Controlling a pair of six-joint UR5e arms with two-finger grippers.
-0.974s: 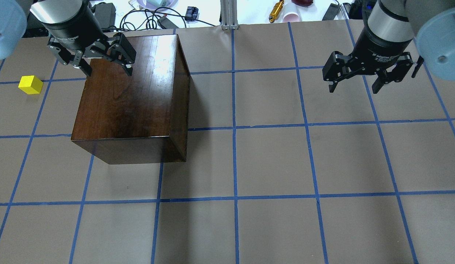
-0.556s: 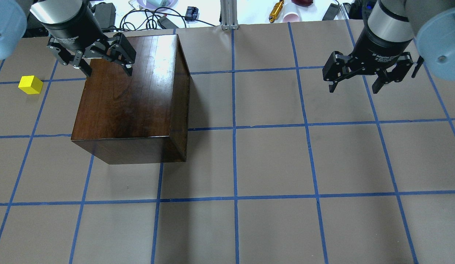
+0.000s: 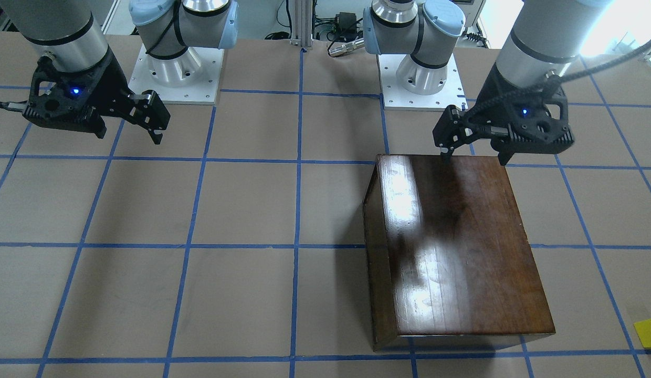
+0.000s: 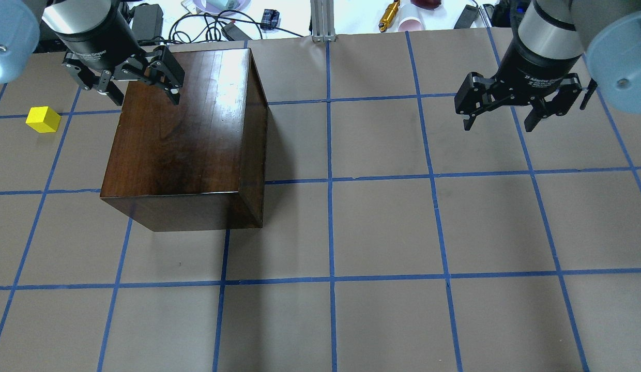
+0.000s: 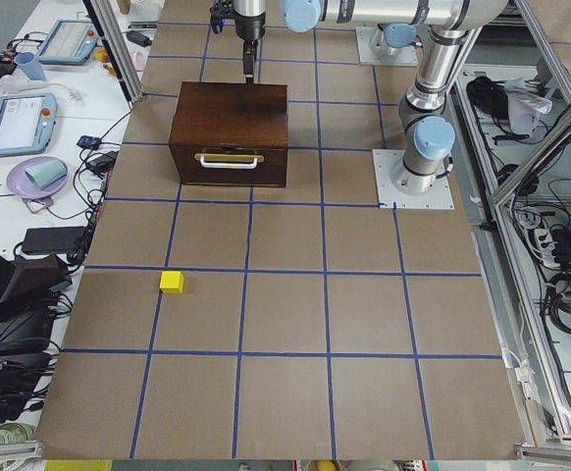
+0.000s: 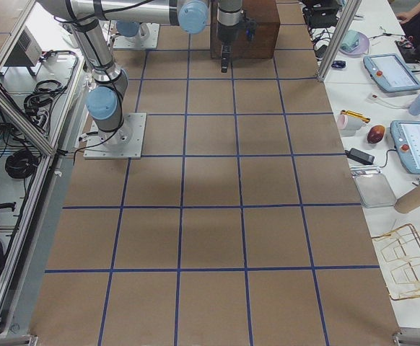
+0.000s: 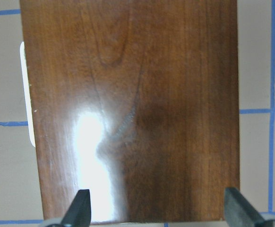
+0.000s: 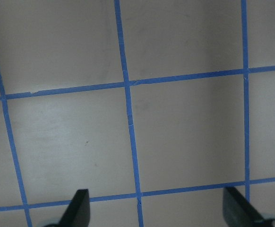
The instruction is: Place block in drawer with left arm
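Up high, the left gripper [image 4: 143, 95] hung wide open above the cabinet [image 4: 181, 139] top. The block [image 4: 43, 119] lay on the table [image 4: 382, 222] well off to its left, out past the front of the shut drawer [image 5: 229, 165] — so the left arm [image 4: 88, 26] was nearer; the right gripper [image 4: 499, 121], open too, sat far across

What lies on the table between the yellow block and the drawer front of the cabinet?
Nothing: in the exterior left view, only bare table crossed by blue tape lines separates the block from the drawer.

The cabinet [image 4: 181, 144] stands right below the left pincer [image 4: 143, 96].
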